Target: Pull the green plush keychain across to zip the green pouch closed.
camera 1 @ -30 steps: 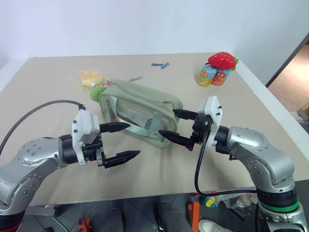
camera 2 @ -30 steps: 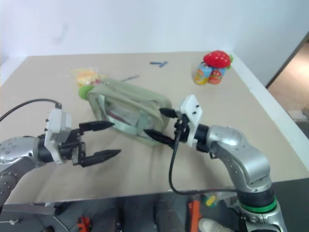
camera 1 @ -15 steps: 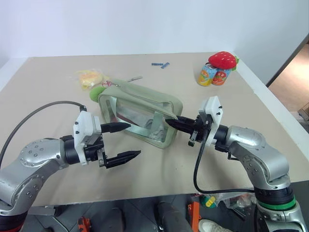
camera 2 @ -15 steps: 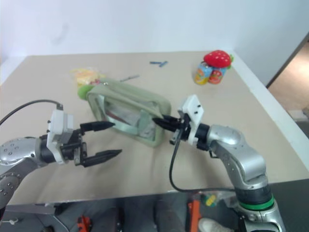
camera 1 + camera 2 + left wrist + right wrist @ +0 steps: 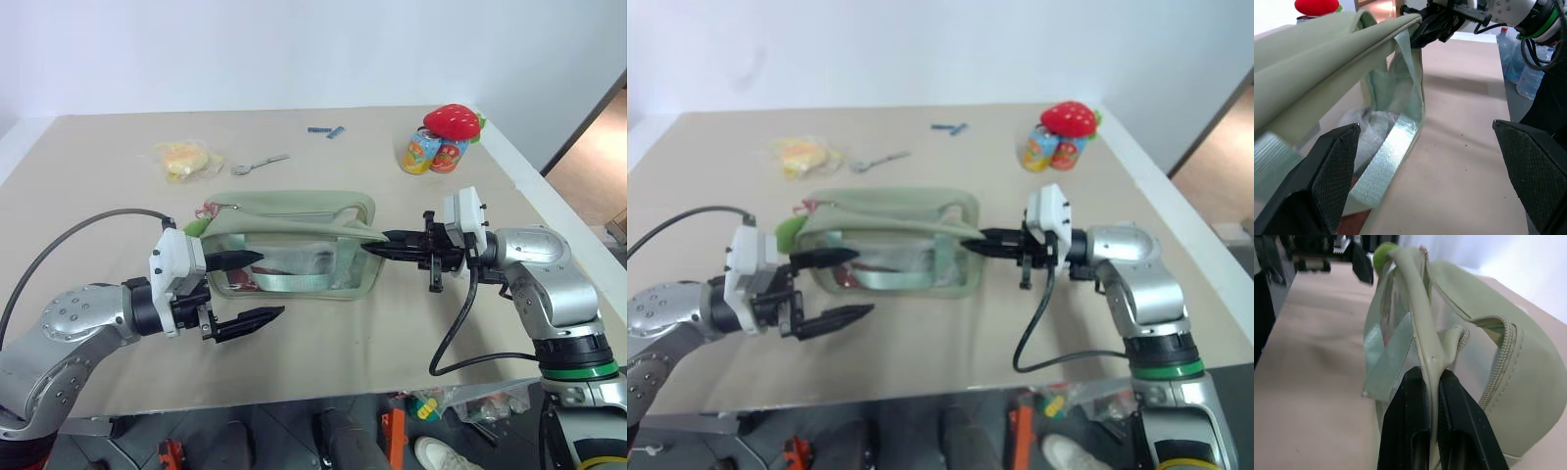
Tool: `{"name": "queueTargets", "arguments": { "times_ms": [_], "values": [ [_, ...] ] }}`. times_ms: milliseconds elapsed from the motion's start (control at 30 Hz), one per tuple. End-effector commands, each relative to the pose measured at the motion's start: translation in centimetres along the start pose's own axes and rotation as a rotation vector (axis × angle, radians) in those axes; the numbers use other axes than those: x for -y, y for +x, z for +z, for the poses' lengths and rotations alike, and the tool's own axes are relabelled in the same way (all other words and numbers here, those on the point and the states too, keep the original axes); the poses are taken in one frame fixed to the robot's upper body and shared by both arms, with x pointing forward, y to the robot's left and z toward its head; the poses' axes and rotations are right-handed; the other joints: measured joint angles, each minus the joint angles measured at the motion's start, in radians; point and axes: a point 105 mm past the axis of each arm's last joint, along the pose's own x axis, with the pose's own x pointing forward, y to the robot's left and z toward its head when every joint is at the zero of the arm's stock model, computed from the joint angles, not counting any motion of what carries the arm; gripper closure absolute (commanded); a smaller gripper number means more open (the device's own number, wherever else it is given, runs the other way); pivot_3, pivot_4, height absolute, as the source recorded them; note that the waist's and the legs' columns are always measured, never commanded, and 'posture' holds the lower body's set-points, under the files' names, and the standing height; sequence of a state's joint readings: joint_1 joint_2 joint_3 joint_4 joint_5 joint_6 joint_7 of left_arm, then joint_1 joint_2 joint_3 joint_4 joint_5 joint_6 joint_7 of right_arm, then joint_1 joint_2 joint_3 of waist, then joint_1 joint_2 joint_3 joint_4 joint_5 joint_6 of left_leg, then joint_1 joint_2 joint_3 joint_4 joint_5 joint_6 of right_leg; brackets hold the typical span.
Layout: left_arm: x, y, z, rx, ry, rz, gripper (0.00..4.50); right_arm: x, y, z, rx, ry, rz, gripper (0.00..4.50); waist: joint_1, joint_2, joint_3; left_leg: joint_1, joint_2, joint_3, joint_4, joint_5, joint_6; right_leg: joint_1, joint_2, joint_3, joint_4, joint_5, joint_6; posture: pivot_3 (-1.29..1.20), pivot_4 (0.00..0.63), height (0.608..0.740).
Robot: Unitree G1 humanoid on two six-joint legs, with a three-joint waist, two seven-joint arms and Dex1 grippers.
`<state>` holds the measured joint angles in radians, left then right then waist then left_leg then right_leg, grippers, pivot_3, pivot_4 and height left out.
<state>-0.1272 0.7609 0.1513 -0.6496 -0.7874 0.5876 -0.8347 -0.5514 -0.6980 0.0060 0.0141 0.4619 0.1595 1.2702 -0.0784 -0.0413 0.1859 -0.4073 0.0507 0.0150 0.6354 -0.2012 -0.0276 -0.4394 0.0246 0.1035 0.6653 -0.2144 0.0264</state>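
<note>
Pinching the near-end flap of the green pouch (image 5: 294, 250) flat between its two pressed-together fingers, the right gripper (image 5: 377, 249) holds that corner lifted at about 3 o'clock of the pouch, the fabric pulled taut toward it. The left gripper (image 5: 250, 287) hangs spread wide at about 8 o'clock of the pouch, upper finger level with the clear side window, lower finger over bare table (image 5: 323, 352), gripping nothing. The green plush keychain (image 5: 199, 226) sits at the pouch's far end, about 9 o'clock, tucked against the top seam just above the left wrist housing, with a pinkish ring beside it. The zipper track looks open along the top in the right wrist view. Risk one: the pinch is on a thin folded flap only, so a hard pull on the keychain could slide the flap out and let the pouch drag across the table instead of zipping. Risk two: the spread fingers are below and beside the plush ball, not around it; closing from here would likely catch the side window or the webbing strap (image 5: 294, 277) rather than the ball. Risk three: a soft fuzzy ball compresses and may slip out under load. The spoon (image 5: 259, 163), yellow packet (image 5: 182, 159), cans (image 5: 433, 152) and strawberry plush (image 5: 453, 121) lie well apart, around 10 to 2 o'clock, unlikely to interfere.
</note>
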Motion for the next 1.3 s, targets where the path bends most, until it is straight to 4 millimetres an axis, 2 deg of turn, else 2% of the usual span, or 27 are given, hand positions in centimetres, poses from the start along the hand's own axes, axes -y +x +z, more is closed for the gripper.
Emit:
{"name": "queueTargets", "arguments": {
  "times_ms": [33,267,400,500,600,767,967,1067,1233,1300],
  "values": [
    [0.3,0.0,0.7,0.026,0.035,0.006,0.00,0.5,-0.6,0.2,-0.014,-0.054,0.009,4.47,0.000,0.000,0.000,0.000,0.000,0.000,0.000,0.000,0.000,0.000,0.000,0.000,0.000,0.000,0.000,0.00,0.150,0.740],
    [-0.6,-0.4,0.9,0.047,0.009,0.066,0.00,1.2,-1.4,-0.3,-0.051,-0.059,0.036,4.47,0.000,0.000,0.000,0.000,0.000,0.000,0.001,0.000,0.000,0.000,0.000,0.000,0.000,0.000,0.001,0.00,0.150,0.740],
    [-1.5,-0.8,1.4,0.072,-0.072,0.136,0.00,1.3,-1.4,-0.2,-0.038,-0.053,0.030,4.47,0.001,0.000,0.000,0.000,0.000,0.000,0.001,0.000,0.000,0.001,0.000,0.000,0.000,0.001,0.001,0.00,0.150,0.740],
    [-2.4,-2.0,2.3,0.072,-0.110,0.201,0.00,1.3,-1.5,-0.2,-0.036,-0.052,0.014,4.47,0.001,0.000,0.000,0.000,0.000,0.000,0.001,0.000,0.000,0.001,0.000,0.000,0.000,0.001,0.001,0.00,0.150,0.740],
    [-2.2,-3.7,3.2,0.074,-0.216,0.186,0.00,1.5,-1.9,-0.3,-0.050,-0.052,0.002,4.47,0.001,0.000,0.000,0.001,0.000,-0.001,0.001,0.000,0.000,0.001,0.000,0.000,0.001,0.001,0.001,0.00,0.150,0.740],
    [-3.0,-5.8,3.8,0.021,-0.217,0.260,0.00,1.6,-2.3,-0.2,-0.063,-0.057,-0.001,4.47,0.001,0.001,0.000,0.001,0.000,0.000,0.001,0.000,0.000,0.001,-0.001,0.000,0.001,0.000,0.001,0.00,0.150,0.740],
    [-4.2,-7.0,2.5,-0.020,-0.168,0.363,0.00,1.7,-1.7,0.3,-0.054,-0.073,-0.001,4.47,0.002,0.001,0.001,0.001,-0.001,0.000,0.001,0.000,0.000,0.000,-0.001,0.000,0.001,0.000,0.000,0.00,0.150,0.740],
    [-4.3,-7.1,2.4,0.011,-0.172,0.361,0.00,1.6,-1.5,0.5,-0.051,-0.078,0.003,4.47,0.002,0.001,0.001,0.001,0.000,0.000,0.001,0.000,0.000,0.000,-0.001,0.000,0.001,0.000,0.000,0.00,0.150,0.740],
    [-3.4,-7.3,3.9,0.115,-0.279,0.300,0.00,1.4,-1.4,0.4,-0.057,-0.077,0.010,4.47,0.002,0.001,0.001,0.000,0.000,0.000,0.001,0.000,0.000,0.000,-0.001,0.000,0.001,0.000,0.000,0.00,0.150,0.740],
    [-3.1,-7.5,4.1,0.105,-0.298,0.286,0.00,1.3,-1.4,0.4,-0.060,-0.078,0.011,4.47,0.002,0.001,0.001,0.000,0.000,0.000,0.001,0.000,0.000,0.000,-0.001,0.000,0.001,0.000,0.000,0.00,0.150,0.740]
  ]
}}
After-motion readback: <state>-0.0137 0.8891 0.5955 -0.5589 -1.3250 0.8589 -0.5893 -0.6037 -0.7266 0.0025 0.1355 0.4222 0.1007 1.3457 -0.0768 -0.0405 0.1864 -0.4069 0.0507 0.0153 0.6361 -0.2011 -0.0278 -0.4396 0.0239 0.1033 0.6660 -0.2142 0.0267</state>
